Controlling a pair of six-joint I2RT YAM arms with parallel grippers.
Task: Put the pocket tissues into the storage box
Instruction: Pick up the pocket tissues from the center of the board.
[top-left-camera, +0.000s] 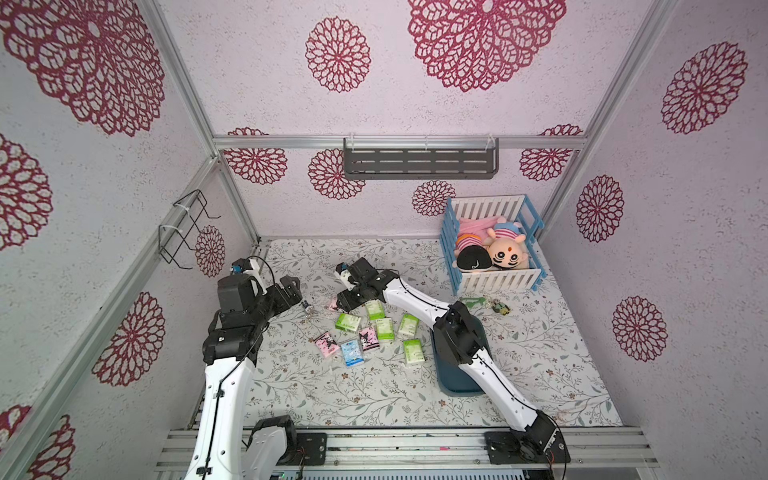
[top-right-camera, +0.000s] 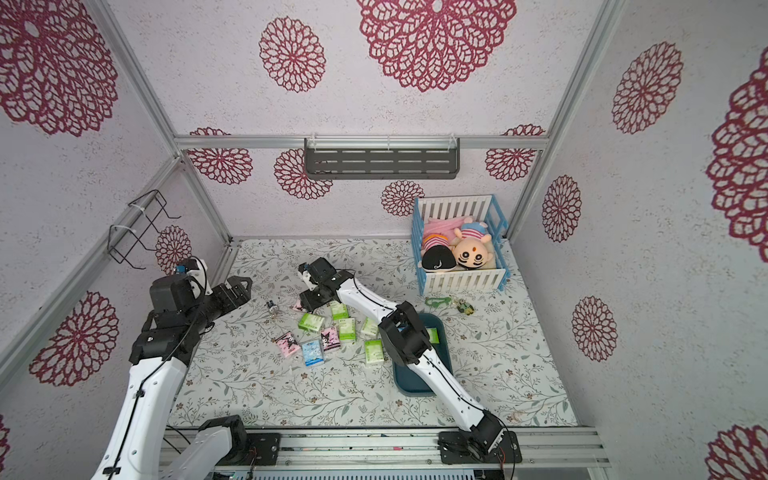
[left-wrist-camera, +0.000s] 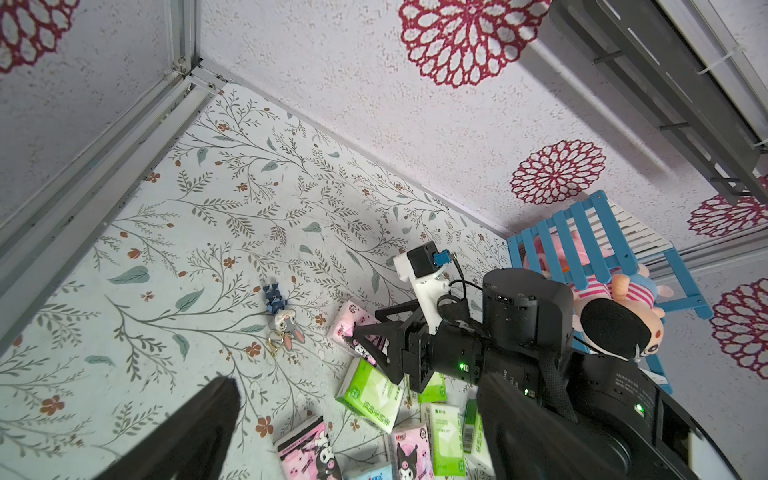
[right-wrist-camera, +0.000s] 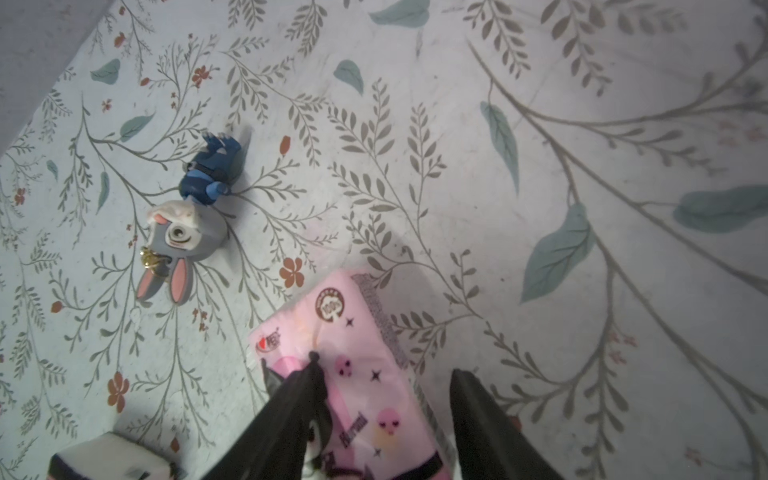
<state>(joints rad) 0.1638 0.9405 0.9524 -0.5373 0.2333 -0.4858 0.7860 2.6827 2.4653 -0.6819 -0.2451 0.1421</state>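
Several pocket tissues lie loose mid-table in both top views: green packs (top-left-camera: 348, 322) (top-right-camera: 311, 322), pink cartoon packs (top-left-camera: 327, 344) and a light blue pack (top-left-camera: 352, 352). The teal storage box (top-left-camera: 453, 382) (top-right-camera: 411, 380) sits to their right, largely hidden under my right arm; a green pack (top-right-camera: 432, 334) shows inside it. My right gripper (top-left-camera: 341, 305) (right-wrist-camera: 384, 365) is down at the far edge of the pile, open, astride a pink pack (right-wrist-camera: 357, 328) that lies flat on the table. One finger overlaps the pack. My left gripper (top-left-camera: 292, 287) (left-wrist-camera: 357, 380) hovers open and empty at the left.
A rabbit keychain (top-left-camera: 306, 307) (right-wrist-camera: 183, 224) lies just left of the pink pack. A blue-and-white toy crib (top-left-camera: 494, 282) with plush dolls stands at the back right. Green toy goggles (top-left-camera: 473, 300) and a small figure (top-left-camera: 500, 307) lie in front of it.
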